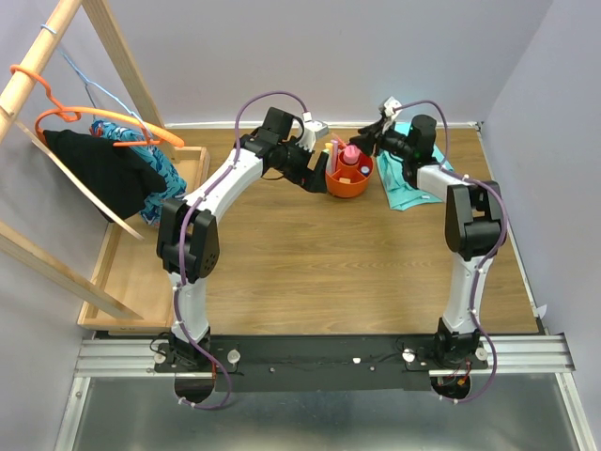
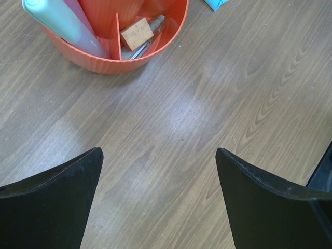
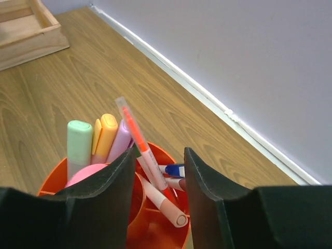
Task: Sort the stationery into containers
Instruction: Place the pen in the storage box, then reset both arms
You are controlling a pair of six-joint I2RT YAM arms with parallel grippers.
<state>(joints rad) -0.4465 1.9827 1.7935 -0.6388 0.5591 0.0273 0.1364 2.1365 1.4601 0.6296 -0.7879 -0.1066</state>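
Note:
The round orange tub [image 1: 348, 178] stands at the back middle of the table. In the right wrist view the tub [image 3: 155, 236] holds mint [image 3: 79, 141], orange [image 3: 107, 130] and lilac [image 3: 122, 137] highlighters, a pink bottle top [image 3: 85, 174], a white marker with a pink cap [image 3: 167, 206], a blue-capped marker [image 3: 174, 169] and a leaning orange pen [image 3: 136, 136]. My right gripper [image 3: 158, 154] hovers over the tub, open, with the pen between its fingers and ungripped. My left gripper [image 2: 159, 155] is open and empty over bare wood beside the tub [image 2: 104, 57], in which a tan eraser [image 2: 137, 33] lies.
A teal cloth [image 1: 413, 183] lies right of the tub. A wooden tray [image 1: 141, 272] and a wooden clothes rack [image 1: 103, 169] with hangers and garments fill the left side. The back wall and baseboard [image 3: 218, 106] run close behind the tub.

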